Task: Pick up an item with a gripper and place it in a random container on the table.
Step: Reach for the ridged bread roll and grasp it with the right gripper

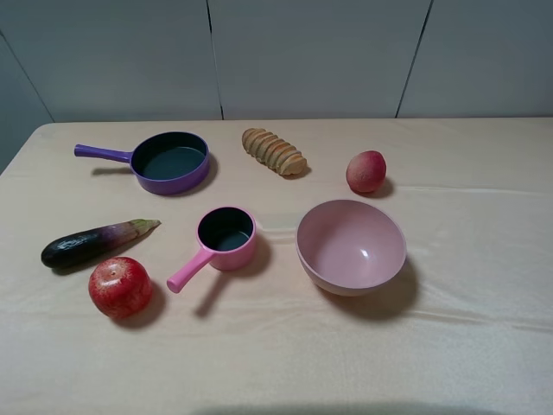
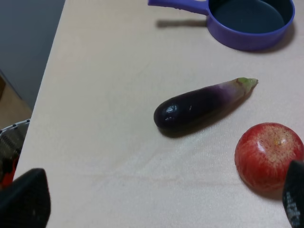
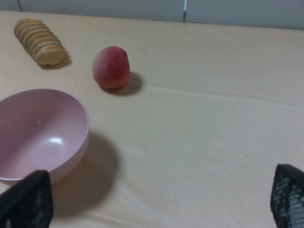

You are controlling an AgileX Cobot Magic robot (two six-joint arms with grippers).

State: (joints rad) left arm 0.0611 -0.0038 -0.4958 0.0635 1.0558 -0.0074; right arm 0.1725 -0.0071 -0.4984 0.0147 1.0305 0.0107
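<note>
The tan ridged bread roll [image 1: 274,151] lies on the table [image 1: 467,346] at the back middle, right of the purple frying pan [image 1: 170,161], which is empty with its handle pointing left. Neither gripper shows in the exterior high view. My left gripper [image 2: 159,204] is open and empty above the table's left front; the purple pan [image 2: 249,19] lies far ahead of it. My right gripper [image 3: 156,199] is open and empty over the right front; the bread roll [image 3: 39,41] lies far ahead of it, beyond the bowl.
A dark eggplant [image 1: 95,242] and a red apple [image 1: 120,286] lie at the left front. A pink saucepan [image 1: 226,233] and a pink bowl [image 1: 351,246] stand in the middle. A red peach [image 1: 366,171] sits right of the roll.
</note>
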